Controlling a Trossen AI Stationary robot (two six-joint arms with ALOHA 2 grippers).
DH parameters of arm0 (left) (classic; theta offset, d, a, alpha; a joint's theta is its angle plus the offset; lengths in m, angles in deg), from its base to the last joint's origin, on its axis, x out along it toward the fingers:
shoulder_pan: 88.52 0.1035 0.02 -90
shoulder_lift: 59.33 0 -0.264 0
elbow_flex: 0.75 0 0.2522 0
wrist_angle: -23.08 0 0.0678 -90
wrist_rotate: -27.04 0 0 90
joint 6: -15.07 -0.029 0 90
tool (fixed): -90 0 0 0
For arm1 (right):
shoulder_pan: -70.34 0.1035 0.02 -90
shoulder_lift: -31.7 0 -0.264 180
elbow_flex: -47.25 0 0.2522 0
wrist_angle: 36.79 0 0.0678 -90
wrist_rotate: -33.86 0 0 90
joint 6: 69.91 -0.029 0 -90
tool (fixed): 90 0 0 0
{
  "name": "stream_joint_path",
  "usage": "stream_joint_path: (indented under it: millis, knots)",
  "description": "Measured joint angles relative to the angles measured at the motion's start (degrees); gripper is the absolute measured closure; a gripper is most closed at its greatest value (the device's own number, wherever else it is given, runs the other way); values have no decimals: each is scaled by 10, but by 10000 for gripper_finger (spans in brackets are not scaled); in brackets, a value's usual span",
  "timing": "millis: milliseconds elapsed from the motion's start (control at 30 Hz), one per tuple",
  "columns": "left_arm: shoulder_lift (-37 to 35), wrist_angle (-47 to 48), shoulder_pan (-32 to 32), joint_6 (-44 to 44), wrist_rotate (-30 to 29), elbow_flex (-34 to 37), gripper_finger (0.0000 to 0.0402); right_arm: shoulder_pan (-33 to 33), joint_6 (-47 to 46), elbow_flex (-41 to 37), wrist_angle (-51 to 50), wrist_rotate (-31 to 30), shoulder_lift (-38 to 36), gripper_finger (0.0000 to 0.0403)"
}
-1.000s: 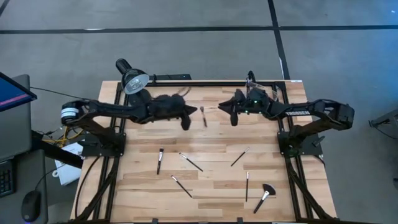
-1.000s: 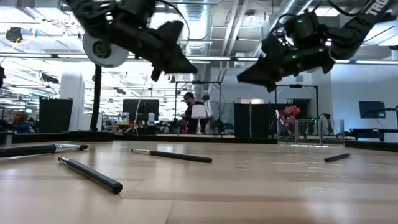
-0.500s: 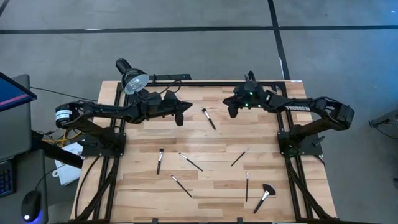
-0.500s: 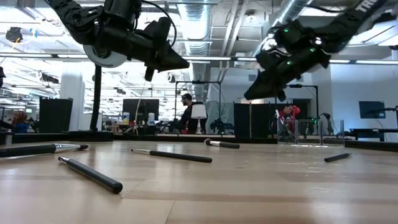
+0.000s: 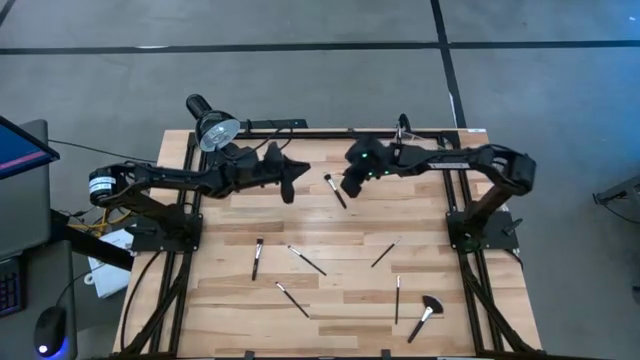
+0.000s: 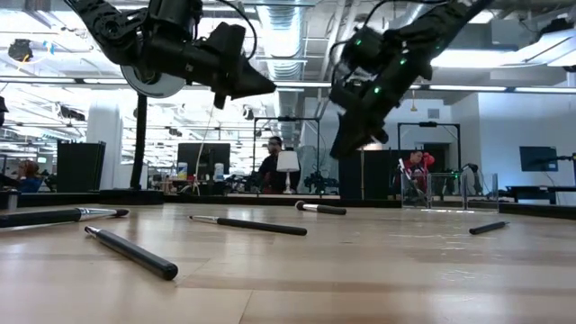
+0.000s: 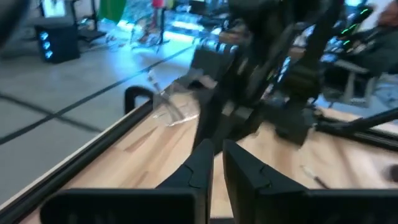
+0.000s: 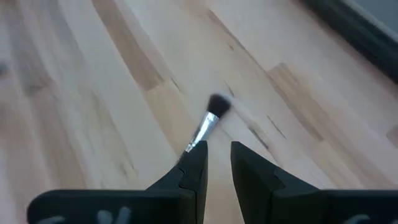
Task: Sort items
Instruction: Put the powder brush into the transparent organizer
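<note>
A slim brush (image 5: 335, 190) with a dark tuft lies flat on the wooden table at its far middle, between my two grippers. It also shows in the low view (image 6: 321, 209) and the right wrist view (image 8: 208, 124). My right gripper (image 5: 350, 185) hangs just above it, slanting down, its fingers (image 8: 219, 155) a narrow gap apart and empty. My left gripper (image 5: 290, 180) is shut and empty, held high to the brush's left (image 6: 261, 85). Several more brushes lie nearer, one of them a fan brush (image 5: 425, 318).
A black desk lamp (image 5: 212, 125) stands at the far left corner. A clear container (image 5: 405, 130) stands at the far right. Loose brushes lie at the near middle (image 5: 257, 258), (image 5: 307, 260), (image 5: 293, 299), (image 5: 386, 252), (image 5: 397, 298). People show in the room behind the table.
My right gripper has gone toward the table's left edge and down, toward the far-middle brush. My left gripper has drawn back a little toward the left and far edges. That brush, absent from the earliest low view, has lain on the table since half a second ago.
</note>
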Motion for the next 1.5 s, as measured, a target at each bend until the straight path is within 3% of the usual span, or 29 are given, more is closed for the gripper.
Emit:
stream_joint_path:
  millis: [267, 367, 467, 533, 667, 767, 933, 1200, 1300, 1500]
  knots:
    - [-62, -95, 8, -2, 28, 104, 371, -3, 25, 8, -20, -5, 12, 341]
    - [-75, -97, 10, 44, -2, 107, 372, -4, 46, 0, -3, -5, 7, 341]
    - [-56, -58, -5, 46, -13, 68, 365, -17, 62, -12, -5, -5, 5, 341]
    - [-31, 27, -19, 41, -33, 21, 356, -30, 64, -19, -5, -5, 4, 341]
    - [38, 196, -38, 29, -138, -98, 338, -53, 55, -27, 8, 19, 4, 341]
    - [59, 197, -41, 7, -163, -128, 332, -47, 47, -27, 27, 44, 4, 341]
    - [43, 55, -45, -61, -111, -86, 336, 3, 41, 16, -10, 16, 10, 341]
    - [14, -301, -38, -68, 53, 110, 353, 37, -7, 104, -65, -16, 76, 333]
    - [13, -398, -39, -59, 64, 160, 359, 36, -25, 143, -98, -20, 127, 311]
    - [11, -422, -42, -28, 73, 187, 364, 36, -46, 242, -200, -25, 218, 263]
